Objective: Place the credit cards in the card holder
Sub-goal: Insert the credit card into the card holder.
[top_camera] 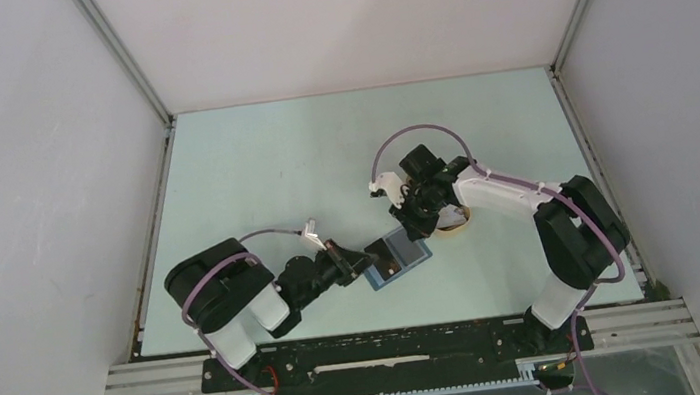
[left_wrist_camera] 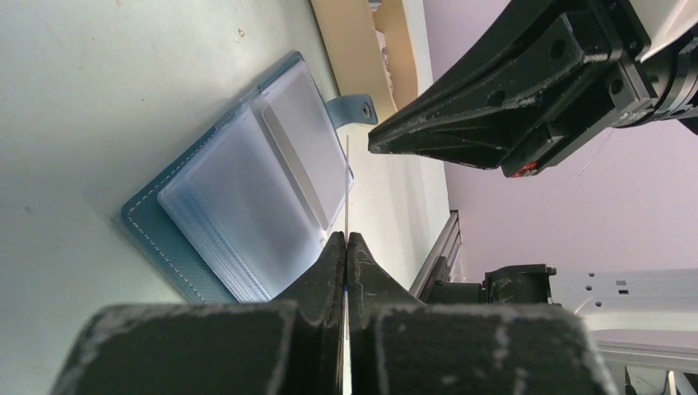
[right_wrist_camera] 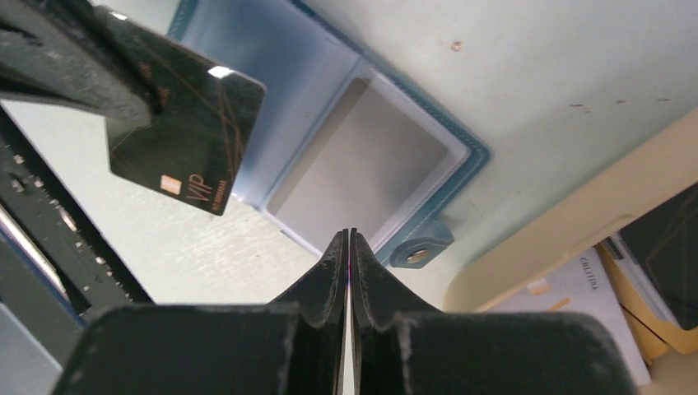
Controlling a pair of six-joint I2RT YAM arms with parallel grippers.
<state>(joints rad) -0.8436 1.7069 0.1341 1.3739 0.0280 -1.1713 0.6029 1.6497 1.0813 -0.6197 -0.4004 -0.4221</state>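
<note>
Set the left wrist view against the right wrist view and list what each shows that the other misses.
Left wrist only: the right tool, shut, near the snap tab; the left tool's black VIP card shows just as a thin edge. Right wrist only: that card's printed face, and a whitish card in the beige tray. Both: the open card holder, tab and tray.

Black-and-white arms [top_camera: 505,195], lilac cables [top_camera: 415,129], scuffed black fingers [left_wrist_camera: 323,284]

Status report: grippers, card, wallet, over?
Left gripper shut on glossy black VIP card, at open teal-blue folding wallet. Right gripper shut, hovering beside. Card not yet pocketed.
</note>
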